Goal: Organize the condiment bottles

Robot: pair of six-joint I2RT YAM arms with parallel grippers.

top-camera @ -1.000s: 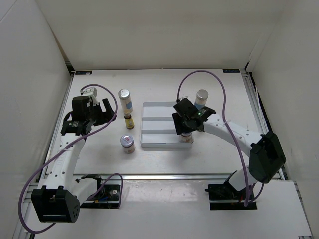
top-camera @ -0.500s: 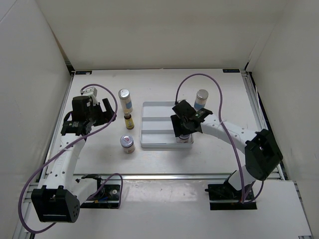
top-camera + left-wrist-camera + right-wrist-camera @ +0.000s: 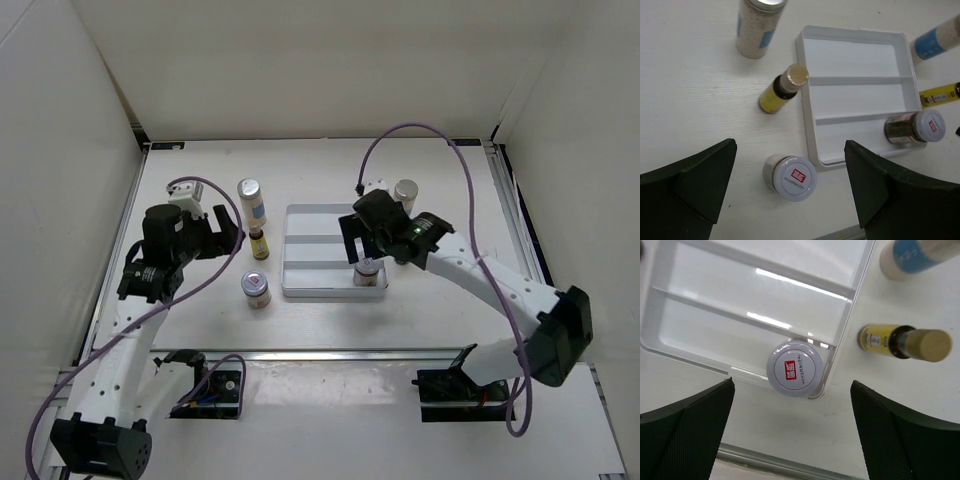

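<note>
Condiment bottles (image 3: 250, 198) are standing mostly on the tabletop (image 3: 320, 320) around the white tray (image 3: 320, 225). One squat jar (image 3: 368, 270) is sitting at the right end of the tray's nearest compartment. Left fingers (image 3: 700, 185) and right fingers (image 3: 690, 430) are hanging wide apart, gripping nothing.

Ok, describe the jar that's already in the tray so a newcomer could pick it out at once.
Find the white three-slot tray in the middle of the table. In the slot nearest the arms, at its right-hand corner, stands a squat jar with a red-marked silver lid. Its lookalike stands on the table left of the tray; this is the only bottle inside it.
</note>
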